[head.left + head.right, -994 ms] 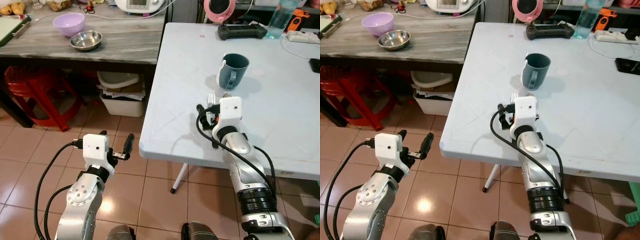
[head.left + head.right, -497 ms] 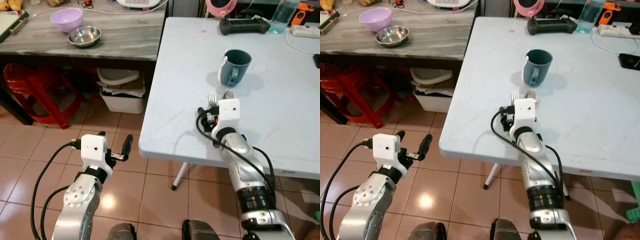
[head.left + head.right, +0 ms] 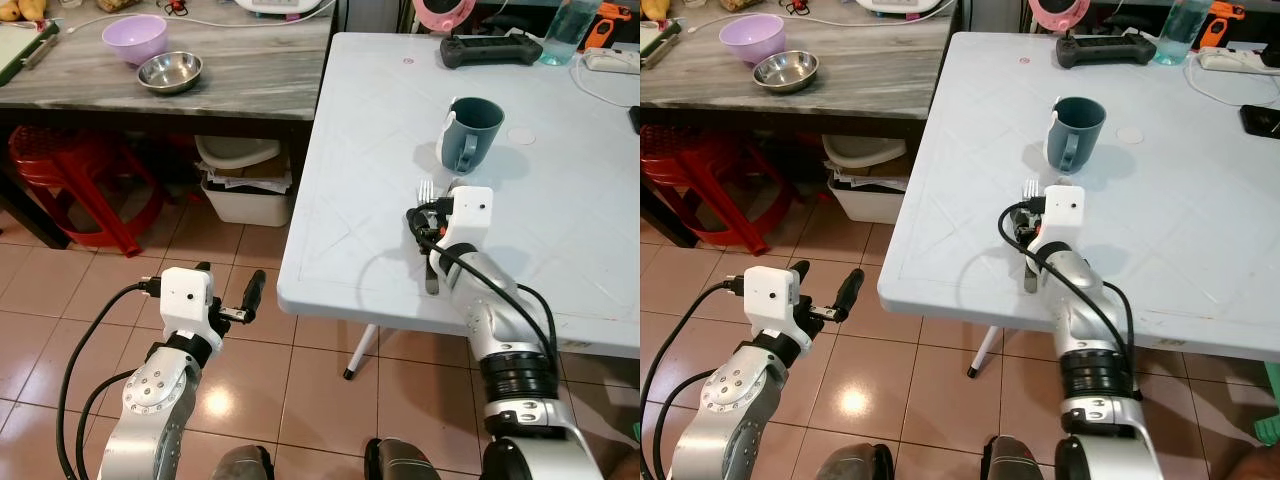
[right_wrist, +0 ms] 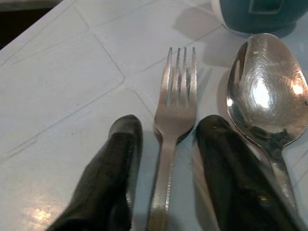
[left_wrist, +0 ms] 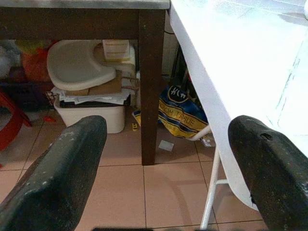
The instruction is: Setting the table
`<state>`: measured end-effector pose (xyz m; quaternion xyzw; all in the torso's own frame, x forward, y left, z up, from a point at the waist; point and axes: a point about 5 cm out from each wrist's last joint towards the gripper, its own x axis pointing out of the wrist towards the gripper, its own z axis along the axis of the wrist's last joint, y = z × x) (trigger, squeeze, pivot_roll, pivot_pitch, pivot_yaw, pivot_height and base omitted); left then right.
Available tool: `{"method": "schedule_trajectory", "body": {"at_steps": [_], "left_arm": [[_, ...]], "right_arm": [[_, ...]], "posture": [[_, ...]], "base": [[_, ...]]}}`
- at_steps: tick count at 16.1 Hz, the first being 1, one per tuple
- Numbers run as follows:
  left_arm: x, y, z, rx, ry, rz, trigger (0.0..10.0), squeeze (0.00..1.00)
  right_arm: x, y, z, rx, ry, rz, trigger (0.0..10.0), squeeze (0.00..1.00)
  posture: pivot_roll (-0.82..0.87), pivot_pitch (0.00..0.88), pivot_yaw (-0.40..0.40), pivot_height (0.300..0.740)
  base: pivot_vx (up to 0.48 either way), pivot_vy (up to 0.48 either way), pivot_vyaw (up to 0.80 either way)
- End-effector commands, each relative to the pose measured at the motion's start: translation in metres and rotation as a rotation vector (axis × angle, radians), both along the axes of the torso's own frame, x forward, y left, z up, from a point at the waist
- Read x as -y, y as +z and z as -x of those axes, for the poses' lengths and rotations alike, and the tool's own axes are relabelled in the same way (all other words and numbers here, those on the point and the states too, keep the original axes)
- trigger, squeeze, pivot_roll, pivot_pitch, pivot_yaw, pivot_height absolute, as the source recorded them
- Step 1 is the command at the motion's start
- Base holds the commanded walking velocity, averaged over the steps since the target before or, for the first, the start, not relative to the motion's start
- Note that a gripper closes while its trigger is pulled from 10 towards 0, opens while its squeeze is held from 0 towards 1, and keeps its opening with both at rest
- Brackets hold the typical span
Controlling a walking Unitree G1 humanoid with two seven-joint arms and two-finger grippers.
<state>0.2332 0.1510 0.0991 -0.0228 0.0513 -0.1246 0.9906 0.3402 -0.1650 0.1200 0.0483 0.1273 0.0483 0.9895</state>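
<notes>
Resting low on white table (image 3: 560, 250), right gripper (image 4: 166, 144) straddles fork (image 4: 175, 103) handle, fingers (image 4: 113, 163) narrowly apart, one on each side, not pinching metal. Fork flat on tabletop, tines toward blue mug (image 3: 468, 134). Spoon (image 4: 262, 94) flat just beside fork, bowl up, parallel, outside the farther finger. Mug upright just past fork tines and spoon bowl, handle facing robot. All three near table's front left corner area, fork closest to edge.

Hanging off the table over brown tile floor (image 3: 90, 300), left gripper (image 3: 235, 300) spread wide, holding nothing, fingers (image 5: 62, 168) far apart in wrist view. Beyond them: dark wooden table leg (image 5: 151, 86), white bin (image 5: 91, 120) with papers and a pale tray-like item on top, blue-yellow tissue pack (image 5: 175, 118) on floor, white table's thin metal leg (image 5: 211, 187).

Wooden side table (image 3: 230, 80) to robot's left carries purple bowl (image 3: 134, 38) and steel bowl (image 3: 170, 72), near each other, not touching as far as visible. Red plastic stool (image 3: 70, 180) under that table. Far end of white table: black controller (image 3: 488, 50), clear bottle (image 3: 562, 30), white power strip (image 3: 1230, 66) with cord, dark phone-like object (image 3: 1260, 120) at right edge, small round white disc (image 3: 520, 136) just beside mug.
</notes>
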Motion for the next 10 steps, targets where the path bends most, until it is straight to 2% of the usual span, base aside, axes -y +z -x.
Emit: {"method": "schedule_trajectory", "body": {"at_steps": [1,5,7,10], "left_arm": [[-0.001,0.000,0.000,-0.007,-0.003,-0.006,10.0,0.00],[-0.002,0.000,-0.001,-0.014,-0.013,-0.008,10.0,0.00],[-0.001,-0.001,-0.001,-0.018,-0.019,-0.005,10.0,0.00],[0.002,-0.003,-0.002,-0.032,-0.036,0.004,10.0,0.00]], "right_arm": [[-0.005,-0.040,0.016,-0.205,0.045,-0.038,0.0,0.00],[-0.008,-0.047,0.023,-0.279,0.090,-0.059,0.2,0.00],[-0.007,-0.053,0.029,-0.320,0.089,-0.084,0.0,0.00],[-0.007,-0.055,0.032,-0.329,0.066,-0.136,0.0,0.00]], "posture": [[0.09,0.146,0.069,0.740],[0.08,0.138,0.067,0.740],[0.08,0.137,0.065,0.740],[0.07,0.133,0.063,0.740]], "base": [[0.000,0.000,0.00],[0.000,0.000,0.00],[0.000,0.000,0.00],[0.000,0.000,0.00]]}}
